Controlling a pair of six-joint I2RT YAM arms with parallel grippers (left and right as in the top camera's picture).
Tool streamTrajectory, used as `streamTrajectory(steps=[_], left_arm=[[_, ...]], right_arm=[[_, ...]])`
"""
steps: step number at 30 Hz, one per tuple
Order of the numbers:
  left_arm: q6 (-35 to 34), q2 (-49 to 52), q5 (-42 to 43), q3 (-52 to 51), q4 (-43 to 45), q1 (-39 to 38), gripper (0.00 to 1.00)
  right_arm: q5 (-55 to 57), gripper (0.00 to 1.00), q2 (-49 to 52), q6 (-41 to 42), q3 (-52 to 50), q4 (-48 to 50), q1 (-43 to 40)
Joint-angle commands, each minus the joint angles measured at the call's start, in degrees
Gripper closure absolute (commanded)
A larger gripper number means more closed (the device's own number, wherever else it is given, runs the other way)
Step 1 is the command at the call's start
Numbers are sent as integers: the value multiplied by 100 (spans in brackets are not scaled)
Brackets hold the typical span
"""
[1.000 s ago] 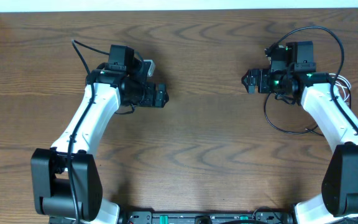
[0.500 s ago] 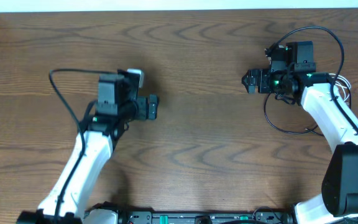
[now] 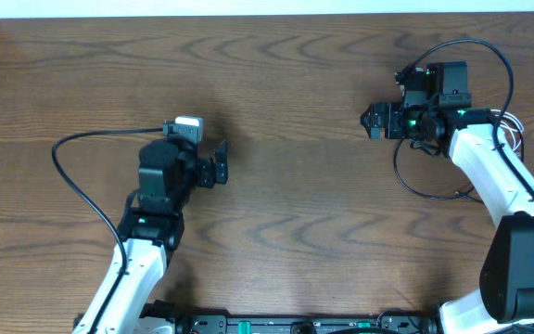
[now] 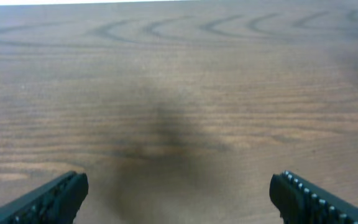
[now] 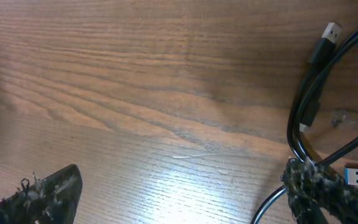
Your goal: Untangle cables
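The black cable (image 5: 301,118) lies in loops on the wooden table at the right of the right wrist view. One silver USB plug (image 5: 332,30) points up and a blue-tipped plug (image 5: 356,176) lies lower right. In the overhead view it shows as a loop (image 3: 413,188) beside the right arm. Thin white strands (image 3: 514,128) show by the right forearm; I cannot tell if they are the white cable. My right gripper (image 5: 185,199) (image 3: 372,121) is open and empty, its right finger above the black loops. My left gripper (image 4: 179,202) (image 3: 217,161) is open and empty over bare wood.
A thick black wire (image 3: 77,176) arcs from the left arm out to the left. Another (image 3: 489,48) arcs over the right wrist. The table's far edge (image 3: 267,13) runs along the top. A pale scratch (image 5: 191,155) marks the wood.
The left arm has swung back toward the front and left, its gripper now nearer the table's middle left. The right arm and the cables have not moved.
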Motion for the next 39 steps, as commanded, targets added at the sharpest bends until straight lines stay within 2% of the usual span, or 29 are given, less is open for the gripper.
streamTrajectory(steps=[1, 12, 26, 30, 39], left_arm=[[9, -90, -114, -402, 391, 31, 2], [-315, -374, -133, -1821, 1989, 31, 2], [-400, -1202, -138, -2776, 2118, 31, 2], [-398, -1794, -286, -2968, 1904, 31, 2], [-398, -3436, -586, -2979, 238, 55, 2]], right_arm=[[11, 1, 0, -74, 37, 0, 24], [11, 1, 0, -74, 37, 0, 24], [11, 1, 0, -74, 37, 0, 24], [11, 1, 0, -74, 37, 0, 24], [11, 1, 0, -74, 37, 0, 24]])
